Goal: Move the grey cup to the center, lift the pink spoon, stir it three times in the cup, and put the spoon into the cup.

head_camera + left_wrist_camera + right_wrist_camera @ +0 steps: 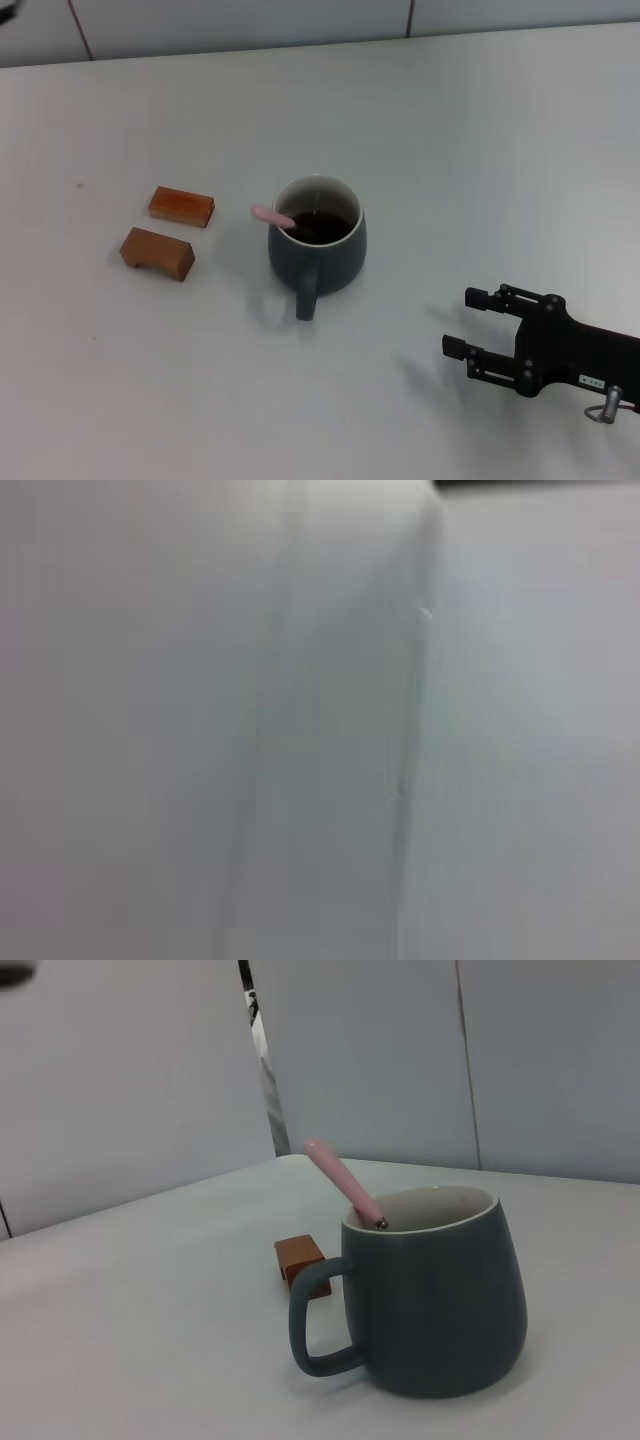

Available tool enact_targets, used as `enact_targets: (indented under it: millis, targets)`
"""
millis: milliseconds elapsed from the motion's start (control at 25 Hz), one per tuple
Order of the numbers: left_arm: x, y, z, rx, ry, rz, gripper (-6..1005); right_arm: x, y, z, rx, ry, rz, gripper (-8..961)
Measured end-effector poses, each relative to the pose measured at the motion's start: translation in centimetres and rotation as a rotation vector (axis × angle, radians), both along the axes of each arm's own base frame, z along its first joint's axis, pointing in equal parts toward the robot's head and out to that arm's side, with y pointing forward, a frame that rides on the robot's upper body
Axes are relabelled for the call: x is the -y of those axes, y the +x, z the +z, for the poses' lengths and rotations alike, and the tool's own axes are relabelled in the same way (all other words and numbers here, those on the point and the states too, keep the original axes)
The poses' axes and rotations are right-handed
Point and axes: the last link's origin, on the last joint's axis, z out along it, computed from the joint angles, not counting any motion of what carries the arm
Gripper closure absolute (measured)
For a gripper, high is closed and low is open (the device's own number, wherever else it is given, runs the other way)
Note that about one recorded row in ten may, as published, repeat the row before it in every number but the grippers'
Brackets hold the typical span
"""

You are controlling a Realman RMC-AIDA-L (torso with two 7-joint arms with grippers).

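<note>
The grey cup (318, 245) stands upright near the middle of the table, handle toward me, dark liquid inside. The pink spoon (272, 217) stands in the cup, its handle leaning over the rim toward my left. My right gripper (468, 323) is open and empty, low over the table to the right of the cup and nearer to me, fingers pointing toward it. The right wrist view shows the cup (435, 1300) with the spoon (343, 1182) leaning out of it. The left gripper is out of view; its wrist view shows only a pale surface.
Two brown wooden blocks lie left of the cup, one (182, 205) farther back and one (157, 253) nearer me; one block (301, 1257) shows behind the cup in the right wrist view. A tiled wall rises beyond the table's far edge.
</note>
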Motion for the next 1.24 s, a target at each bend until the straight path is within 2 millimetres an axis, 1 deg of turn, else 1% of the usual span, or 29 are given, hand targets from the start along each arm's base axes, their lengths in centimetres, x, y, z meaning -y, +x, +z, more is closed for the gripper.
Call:
enact_targets:
  millis: [80,120,160,200,280,320,360,400,440,560,640,720,800,880,960,1000,1040,1240]
  targets:
    - [0.4,-3.1,0.1,0.075,0.037,0.064,613,0.0,0.0,0.0,0.000,0.000,0.001,243]
    - [0.9,-4.3,-0.3,0.072,0.054,0.073,610,0.0,0.0,0.0,0.001,0.000,0.001,243]
    - [1.8,-5.8,-0.9,0.066,0.081,0.068,607,0.0,0.0,0.0,0.001,0.001,0.001,243]
    - [2.7,-6.8,-1.5,0.053,0.103,0.052,604,0.0,0.0,0.0,0.002,0.003,0.001,243]
    - [2.7,-6.8,-1.5,0.053,0.103,0.052,598,0.0,0.1,0.1,0.003,0.007,0.000,243]
    - [4.4,-8.2,-2.4,0.019,0.162,-0.001,596,0.0,0.1,0.1,0.005,0.009,0.000,243]
    - [8.3,-11.9,-4.3,-0.040,0.289,-0.005,593,0.0,0.2,0.1,0.006,0.010,0.000,243]
    - [9.1,-12.8,-4.7,-0.052,0.308,0.017,590,0.0,0.2,0.1,0.008,0.012,0.000,243]
    - [9.7,-13.4,-5.0,-0.063,0.318,0.035,568,0.0,0.2,0.2,0.009,0.014,0.000,243]
    - [12.5,-15.8,-6.7,-0.130,0.326,0.107,503,-0.2,0.1,0.2,0.011,0.017,0.002,243]
    - [14.3,-17.0,-8.3,-0.202,0.304,0.124,460,-0.4,0.0,0.2,0.012,0.018,0.005,243]
    - [15.0,-17.4,-9.1,-0.231,0.288,0.128,416,-0.5,-0.1,0.2,0.012,0.020,0.009,243]
    - [16.0,-18.0,-10.9,-0.278,0.221,0.130,373,-0.7,-0.1,0.3,0.012,0.023,0.011,243]
    - [16.5,-18.2,-11.9,-0.318,0.177,0.118,308,-0.9,-0.1,0.4,0.014,0.032,0.012,243]
    - [16.7,-18.3,-12.6,-0.344,0.147,0.110,244,-1.0,-0.1,0.5,0.014,0.040,0.012,243]
    - [16.7,-18.3,-12.6,-0.344,0.147,0.110,211,-1.1,-0.2,0.5,0.014,0.044,0.013,243]
    - [16.9,-18.3,-13.2,-0.358,0.124,0.104,179,-1.1,-0.2,0.5,0.016,0.048,0.015,243]
    - [17.2,-18.3,-14.0,-0.369,0.082,0.099,137,-1.0,-0.1,0.6,0.021,0.062,0.022,243]
